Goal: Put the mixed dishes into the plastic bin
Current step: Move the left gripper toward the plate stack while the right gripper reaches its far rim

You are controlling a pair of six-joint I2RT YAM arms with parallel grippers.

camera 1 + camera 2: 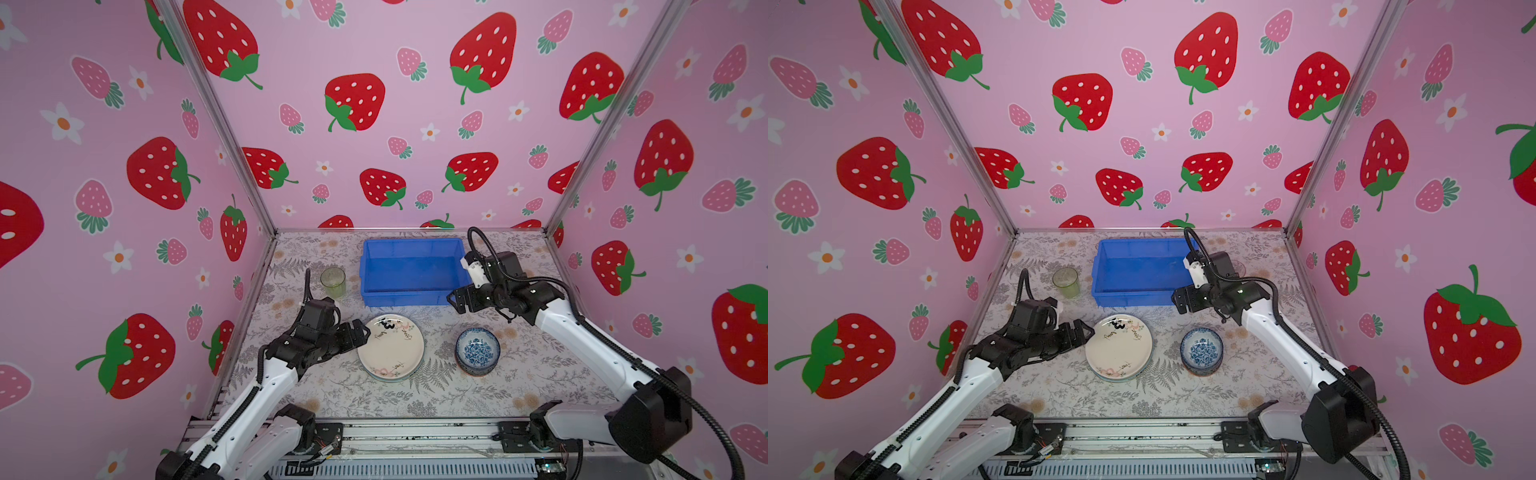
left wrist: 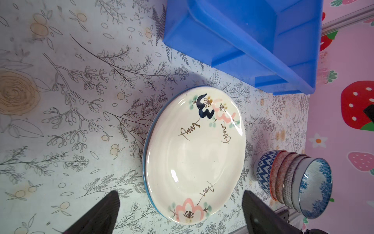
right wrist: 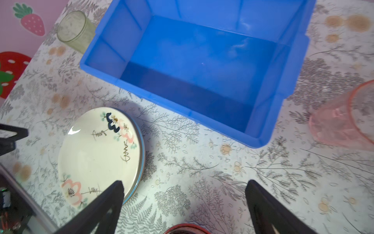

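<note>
Black left fingers (image 2: pixel 101 214) apart, near plate (image 2: pixel 194 158)

Bright blue rectangular plastic bin (image 1: pixel 405 300): plain, no pattern.

Near the bin's front wall, cream round ceramic plate (image 1: pixel 390 349): one black and two pink blossoms, pale green dabs, brown scribbled stems. A blue plate rim (image 2: pixel 144 168) peeks from under it.

Front-right of the bin, stacked small bowls (image 2: pixel 291 180): lowest blue-white zigzag, then orange-red, then fine black-white stripes. Top bowl is blue floral on white inside.

Left of the bin, green-tinted glass tumbler (image 1: pixel 333 282). By the bin's right end, pink-tinted glass tumbler (image 3: pixel 342 121).

Tablecloth (image 1: pixel 374 399): pale, grey ferns, tan flowers.

Walls (image 1: pixel 374 104): pink, red strawberries, white flowers.
</note>
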